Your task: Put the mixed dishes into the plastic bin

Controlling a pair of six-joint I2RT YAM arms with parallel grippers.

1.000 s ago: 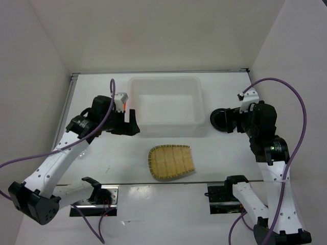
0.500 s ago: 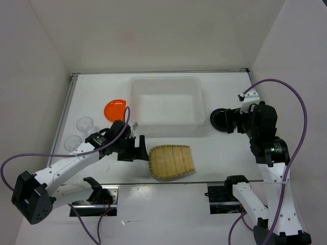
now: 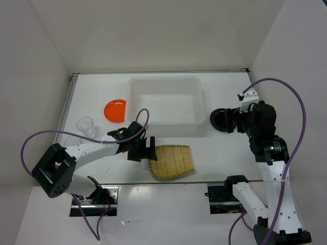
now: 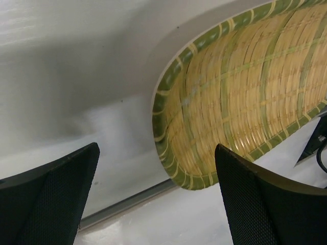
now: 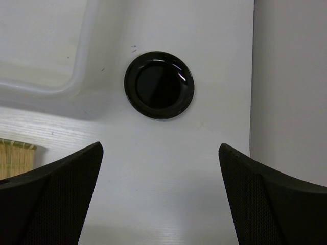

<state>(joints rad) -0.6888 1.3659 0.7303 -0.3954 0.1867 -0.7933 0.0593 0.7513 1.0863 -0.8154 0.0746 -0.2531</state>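
Observation:
The tan woven tray point(image 3: 172, 161) lies flat in front of the translucent plastic bin point(image 3: 164, 120). My left gripper point(image 3: 148, 150) is open at the tray's left rounded end. In the left wrist view the tray point(image 4: 245, 87) lies just ahead of the open left gripper point(image 4: 156, 153), not held. The orange plate point(image 3: 115, 109) and a clear cup point(image 3: 86, 125) sit left of the bin. The second cup is mostly hidden by the left arm. My right gripper point(image 3: 227, 121) is open above the black plate point(image 3: 217, 120). The plate point(image 5: 159, 84) lies ahead of it point(image 5: 161, 148).
The bin's near right corner point(image 5: 41, 76) and a corner of the tray point(image 5: 15, 158) show in the right wrist view. The right wall point(image 5: 288, 102) stands close beside the black plate. A metal strip point(image 3: 163, 182) runs along the table's near edge.
My left arm swung from the bin's left side down and right to the tray's left end, uncovering the orange plate and a cup. The right arm has not moved.

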